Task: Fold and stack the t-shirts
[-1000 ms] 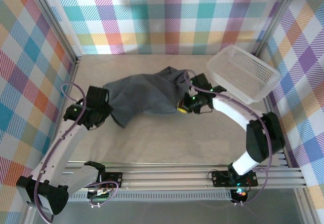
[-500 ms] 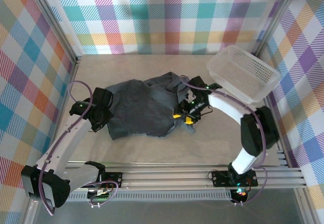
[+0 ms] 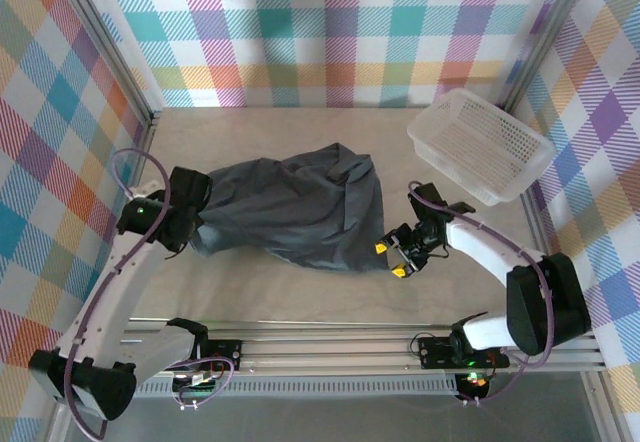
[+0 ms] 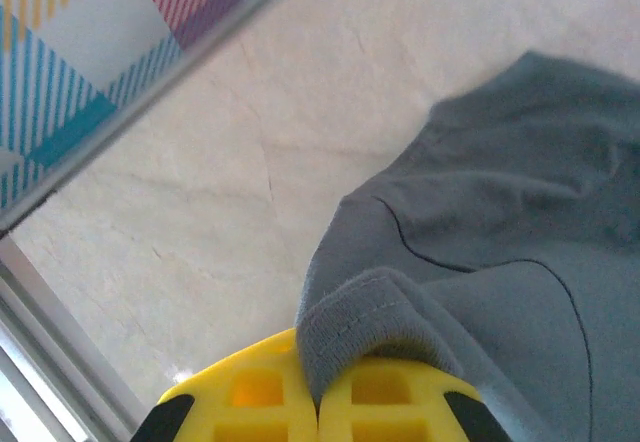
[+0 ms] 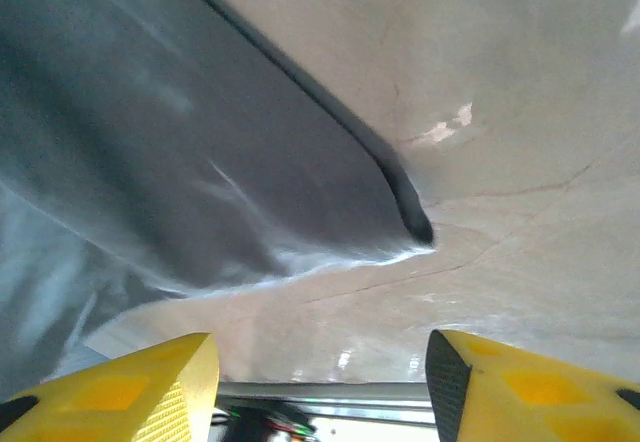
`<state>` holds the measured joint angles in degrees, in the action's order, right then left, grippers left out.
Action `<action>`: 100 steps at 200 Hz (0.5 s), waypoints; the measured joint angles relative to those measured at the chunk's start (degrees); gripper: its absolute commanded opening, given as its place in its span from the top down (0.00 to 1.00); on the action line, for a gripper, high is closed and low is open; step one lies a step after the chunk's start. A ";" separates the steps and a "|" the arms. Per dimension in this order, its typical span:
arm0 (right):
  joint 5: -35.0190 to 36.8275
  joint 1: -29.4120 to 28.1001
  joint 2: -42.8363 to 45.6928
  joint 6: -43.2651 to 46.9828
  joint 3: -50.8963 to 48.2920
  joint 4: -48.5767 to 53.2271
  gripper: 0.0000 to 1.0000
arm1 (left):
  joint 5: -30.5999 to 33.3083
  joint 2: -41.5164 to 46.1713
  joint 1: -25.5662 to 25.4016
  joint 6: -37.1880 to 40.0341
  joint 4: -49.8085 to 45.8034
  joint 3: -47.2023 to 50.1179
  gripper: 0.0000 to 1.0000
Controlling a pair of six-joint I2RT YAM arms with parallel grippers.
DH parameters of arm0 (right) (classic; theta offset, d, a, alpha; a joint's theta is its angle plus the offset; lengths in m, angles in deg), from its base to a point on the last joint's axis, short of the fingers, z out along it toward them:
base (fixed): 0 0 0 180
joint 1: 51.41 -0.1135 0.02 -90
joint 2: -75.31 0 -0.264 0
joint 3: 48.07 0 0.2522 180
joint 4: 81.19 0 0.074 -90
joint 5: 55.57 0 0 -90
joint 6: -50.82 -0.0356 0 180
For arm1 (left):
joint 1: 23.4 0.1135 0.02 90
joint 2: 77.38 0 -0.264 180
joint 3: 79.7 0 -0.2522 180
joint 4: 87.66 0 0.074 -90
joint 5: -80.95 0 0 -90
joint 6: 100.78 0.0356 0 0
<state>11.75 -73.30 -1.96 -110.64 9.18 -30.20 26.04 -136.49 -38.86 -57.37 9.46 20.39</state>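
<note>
A dark slate-grey t-shirt (image 3: 295,212) was spread loosely across the middle of the table (image 3: 300,297), rumpled rather than flat, its broad end lying toward the right and its narrower end drawn toward the left arm. A white mesh basket (image 3: 480,147) was set at the far right corner, tilted against the checked wall (image 3: 330,32) and well apart from the cloth.

The left gripper (image 4: 318,402) was seen clamped on the t-shirt. In the left wrist view a rolled fold of stitched hem was pinched between the two yellow fingers (image 4: 250,397), which were pressed together with only cloth between them. The rest of the garment was stretched away to the right over the pale table surface. From above, this grip was placed at the left edge of the cloth.

The right gripper (image 3: 391,259) was held just beside the right lower edge of the t-shirt, with its jaws parted and nothing between them. In the right wrist view bare table was seen in the gap between the yellow fingertips (image 5: 120,382), and the dark edge of the cloth was lying beyond them, untouched.
</note>
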 measured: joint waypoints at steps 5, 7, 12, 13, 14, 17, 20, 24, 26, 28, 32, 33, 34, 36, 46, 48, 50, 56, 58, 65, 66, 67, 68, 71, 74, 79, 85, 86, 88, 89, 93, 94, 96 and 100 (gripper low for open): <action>0.33 -0.48 0.39 -2.23 -0.55 -0.76 0.42 | 0.37 0.39 0.00 -0.02 -0.07 -0.02 1.00; 0.39 -0.63 0.46 -2.95 -0.68 -0.96 0.42 | 0.39 0.50 0.00 -0.09 -0.07 -0.02 1.00; 0.83 -1.14 0.63 -4.96 -1.05 -1.57 0.42 | 0.48 0.68 0.00 -0.09 -0.22 0.00 1.00; 0.92 -1.25 0.66 -5.55 -1.11 -1.70 0.42 | 0.48 0.70 0.00 -0.11 -0.22 0.00 1.00; 0.98 -1.31 0.66 -5.84 -1.16 -1.79 0.42 | 0.46 0.72 0.00 -0.15 -0.24 0.04 1.00; 1.18 -1.57 0.72 -6.73 -1.29 -2.08 0.42 | 0.39 0.74 0.00 -0.22 -0.17 0.15 1.00; 1.46 -1.84 0.72 -7.87 -1.44 -2.49 0.42 | 0.35 0.74 0.00 -0.31 -0.17 0.28 1.00; 1.73 -2.10 0.72 -8.83 -1.53 -2.78 0.42 | 0.20 0.74 0.00 -0.46 -0.13 0.57 1.00; 1.92 -2.23 0.72 -9.38 -1.57 -2.89 0.42 | 0.09 0.74 0.00 -0.52 -0.11 0.76 1.00; 2.12 -2.36 0.72 -9.90 -1.62 -2.97 0.43 | 0.00 0.74 0.00 -0.55 -0.09 0.94 1.00; 2.40 -2.58 0.72 -10.69 -1.64 -3.10 0.43 | -0.15 0.74 0.00 -0.76 0.02 1.42 1.00; 2.49 -2.64 0.72 -10.93 -1.66 -3.15 0.43 | -0.20 0.74 0.00 -0.76 0.02 1.51 1.00; 2.56 -2.67 0.72 -11.04 -1.66 -3.17 0.43 | -0.31 0.74 0.00 -0.76 0.04 1.68 1.00; 2.67 -2.80 0.72 -11.43 -1.66 -3.26 0.44 | -0.37 0.74 0.00 -0.83 0.07 1.92 1.00; 3.30 -3.30 0.72 -12.98 -1.79 -3.52 0.45 | -0.87 0.74 0.00 -1.18 0.04 2.97 1.00; 3.41 -3.34 0.72 -13.22 -1.84 -3.58 0.45 | -0.98 0.74 0.00 -1.18 0.04 3.13 1.00; 3.50 -3.41 0.74 -13.46 -1.95 -3.67 0.45 | -1.07 0.74 0.00 -1.20 0.02 3.21 1.00; 3.74 -3.65 0.76 -13.99 -2.29 -3.91 0.45 | -1.25 0.74 0.00 -1.38 0.04 3.48 1.00; 3.82 -3.74 0.79 -14.21 -2.45 -4.00 0.45 | -1.31 0.74 0.00 -1.40 0.04 3.50 1.00; 4.00 -3.96 0.79 -14.84 -3.10 -4.22 0.45 | -1.53 0.76 0.00 -1.42 0.11 3.52 1.00; 4.02 -4.00 0.79 -14.88 -3.17 -4.22 0.45 | -1.55 0.79 0.00 -1.42 0.11 3.52 1.00; 4.04 -4.02 0.81 -14.95 -3.23 -4.24 0.45 | -1.55 0.81 0.00 -1.42 0.13 3.52 1.00; 4.09 -4.09 0.81 -15.02 -3.39 -4.26 0.45 | -1.55 0.81 0.00 -1.42 0.15 3.52 1.00; 4.11 -4.20 0.81 -15.17 -3.67 -4.28 0.45 | -1.57 0.87 0.00 -1.44 0.22 3.52 1.00; 4.13 -4.31 0.81 -15.30 -3.98 -4.33 0.45 | -1.60 0.92 0.00 -1.42 0.24 3.52 1.00; 4.24 -4.52 0.81 -15.52 -4.50 -4.48 0.45 | -1.60 1.05 0.00 -1.44 0.26 3.52 1.00; 4.26 -4.74 0.76 -15.87 -5.11 -4.74 0.44 | -1.66 1.22 0.00 -1.57 0.28 3.63 1.00; 4.26 -4.76 0.76 -15.89 -5.18 -4.79 0.44 | -1.66 1.25 0.00 -1.57 0.28 3.65 1.00; 4.24 -4.81 0.66 -16.04 -5.35 -4.90 0.44 | -1.73 1.29 0.00 -1.60 0.31 3.69 1.00; 4.24 -4.83 0.61 -16.06 -5.40 -4.92 0.44 | -1.73 1.31 0.00 -1.62 0.33 3.72 1.00; 4.22 -4.94 0.46 -16.24 -5.66 -5.11 0.44 | -1.95 1.44 0.00 -1.62 0.33 3.85 1.00; 4.20 -4.96 0.39 -16.26 -5.70 -5.18 0.44 | -2.01 1.46 0.00 -1.64 0.35 3.89 1.00; 4.17 -5.05 0.17 -16.33 -5.86 -5.35 0.44 | -2.08 1.51 0.00 -1.66 0.37 3.98 1.00; 4.09 -5.16 -0.09 -16.44 -6.03 -5.70 0.44 | -2.23 1.60 0.00 -1.75 0.42 4.13 1.00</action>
<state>15.84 -78.46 -2.05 -127.08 3.14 -35.90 23.81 -134.89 -38.86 -59.12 9.88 24.52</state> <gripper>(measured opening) 0.557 0.063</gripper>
